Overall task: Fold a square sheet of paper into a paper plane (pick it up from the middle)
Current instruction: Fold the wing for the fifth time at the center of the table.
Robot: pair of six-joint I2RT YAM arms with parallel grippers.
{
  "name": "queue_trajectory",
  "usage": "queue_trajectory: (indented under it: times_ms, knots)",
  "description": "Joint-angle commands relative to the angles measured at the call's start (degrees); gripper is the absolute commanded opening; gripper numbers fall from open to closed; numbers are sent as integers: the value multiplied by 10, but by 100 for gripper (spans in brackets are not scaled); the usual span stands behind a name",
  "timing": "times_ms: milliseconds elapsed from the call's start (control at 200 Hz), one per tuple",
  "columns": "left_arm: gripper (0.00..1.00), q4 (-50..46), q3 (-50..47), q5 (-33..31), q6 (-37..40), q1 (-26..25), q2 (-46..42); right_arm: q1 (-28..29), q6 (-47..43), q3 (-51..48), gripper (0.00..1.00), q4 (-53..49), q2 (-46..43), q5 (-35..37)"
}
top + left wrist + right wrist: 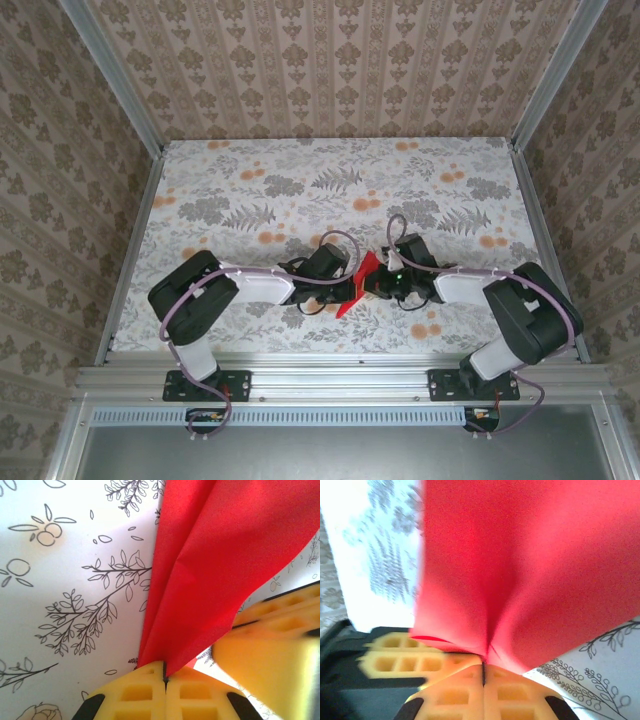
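The square sheet of paper (357,283) is bright red and stands creased and folded up between the two arms, near the table's front middle. My left gripper (164,672) is shut on its lower edge, the red paper (220,565) fanning upward from the yellow fingers (135,692). From the other side my right gripper (483,666) is shut on the same red paper (530,570), which bulges out above its yellow fingers (515,692). The right gripper's yellow fingers (275,645) show blurred at the right of the left wrist view. The left gripper's fingers (402,657) appear at the left of the right wrist view.
The table (300,190) wears a white cloth with grey leaves and orange flower prints. Patterned walls close it on three sides, with metal rails (130,250) along the edges. Both arms (250,288) meet near the front centre; cables loop over them.
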Motion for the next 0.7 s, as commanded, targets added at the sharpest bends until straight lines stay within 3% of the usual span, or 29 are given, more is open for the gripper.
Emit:
queue_trajectory:
  times_ms: [0,310,520,695]
  knots:
    - [5,-12,-4,-1,5,3,16,-25,10,-8,10,-15,-29,-30]
    - [9,-65,26,-23,43,-8,19,-40,75,0,36,66,1,-90]
    - [11,-97,44,-39,74,-17,21,-47,87,7,46,54,13,-87]
    - [13,-129,69,-52,102,-25,29,-54,94,9,47,53,17,-90]
